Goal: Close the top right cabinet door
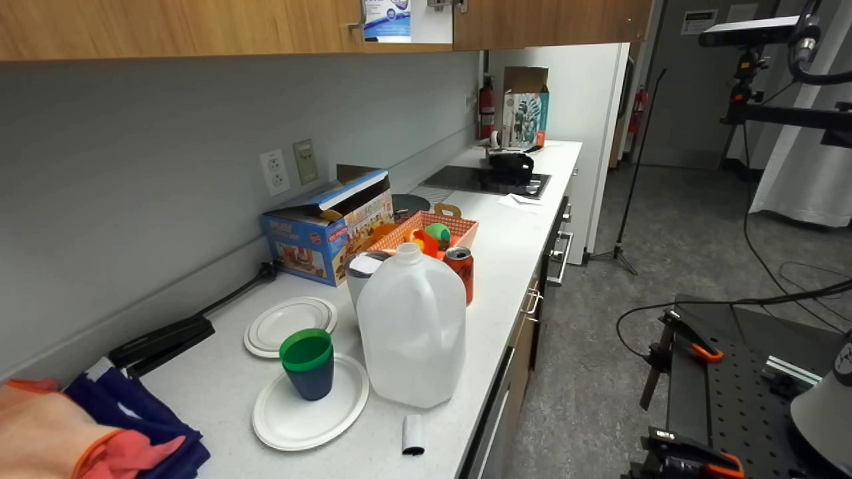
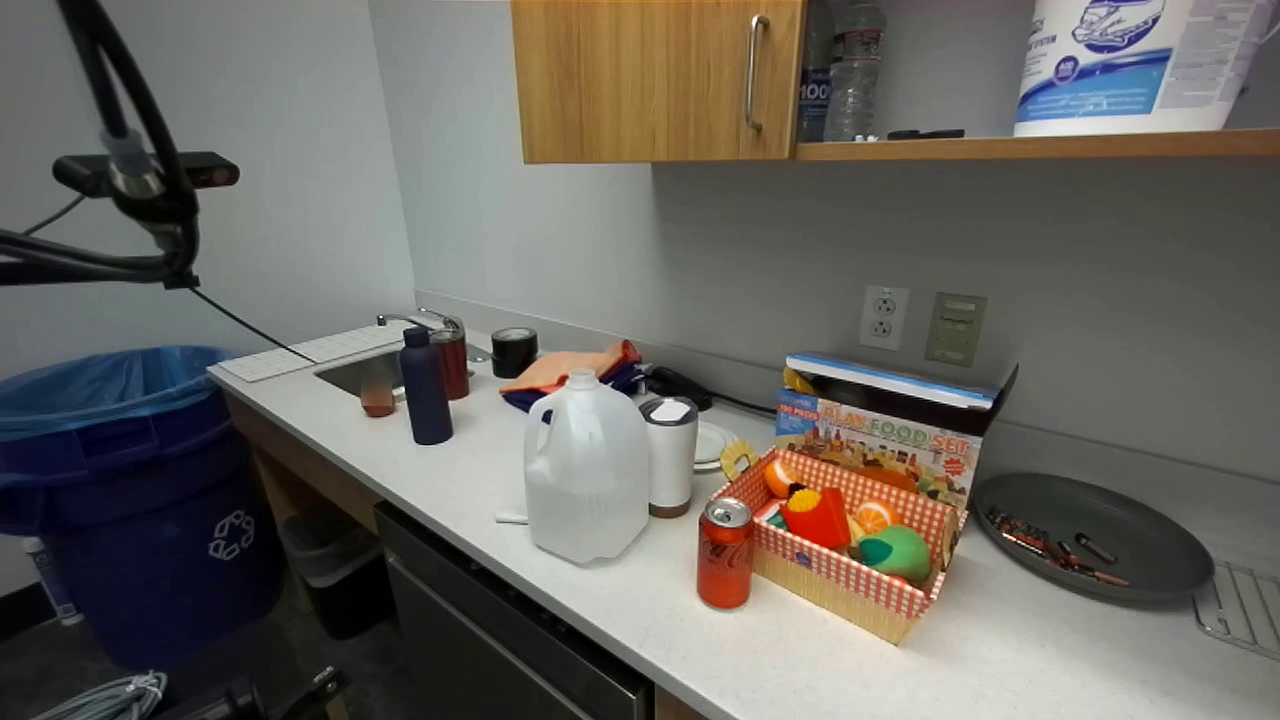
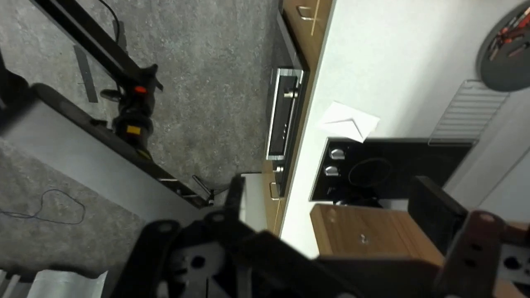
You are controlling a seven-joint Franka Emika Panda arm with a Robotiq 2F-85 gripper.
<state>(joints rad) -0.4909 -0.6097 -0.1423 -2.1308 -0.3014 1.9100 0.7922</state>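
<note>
White c'top is carrying lots: plastic jug, red can, wht tumbler & navy btl are standing upright; basket, dk rnd tray, plates & folded paper are lying about.

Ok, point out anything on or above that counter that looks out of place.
The cabinet door stands open, exposing a white tub on the shelf. On the counter, the dark dish beside the wire rack holds small loose items, possibly batteries, odd contents for a dish.
</note>
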